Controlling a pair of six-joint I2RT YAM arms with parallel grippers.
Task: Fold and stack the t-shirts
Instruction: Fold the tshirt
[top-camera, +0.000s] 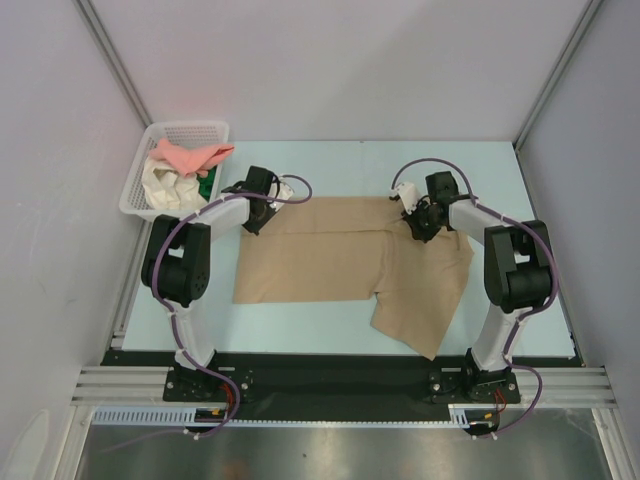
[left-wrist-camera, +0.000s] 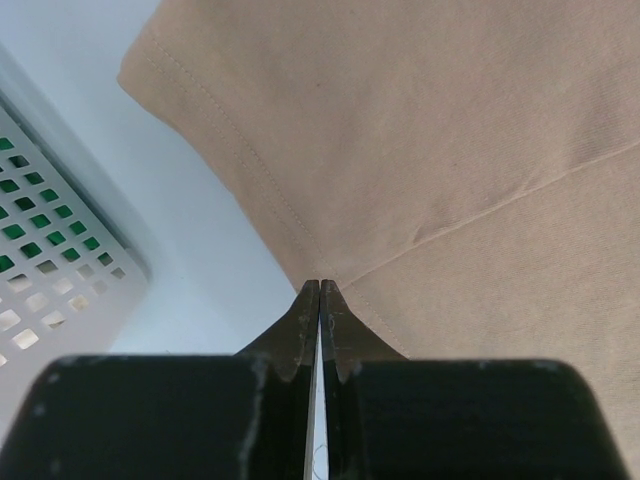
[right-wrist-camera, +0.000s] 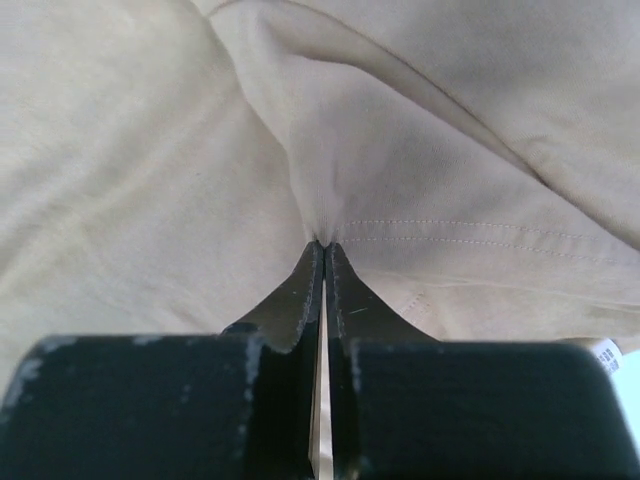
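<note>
Table (top-camera: 300, 322) of pale blue carries a tan t-shirt (top-camera: 340, 265), spread mostly flat in the middle between the two arms, its near right part lying askew toward the front edge. A white basket (top-camera: 135, 195) sits at the far left corner, holding a pink shirt (top-camera: 190, 155), a white shirt (top-camera: 168, 188) and a green shirt (top-camera: 207, 185). The left gripper (left-wrist-camera: 320, 287) is closed, pinching the tan t-shirt's far left edge near the basket. The right gripper (right-wrist-camera: 323, 245) is clamped on bunched cloth at its far right.
</note>
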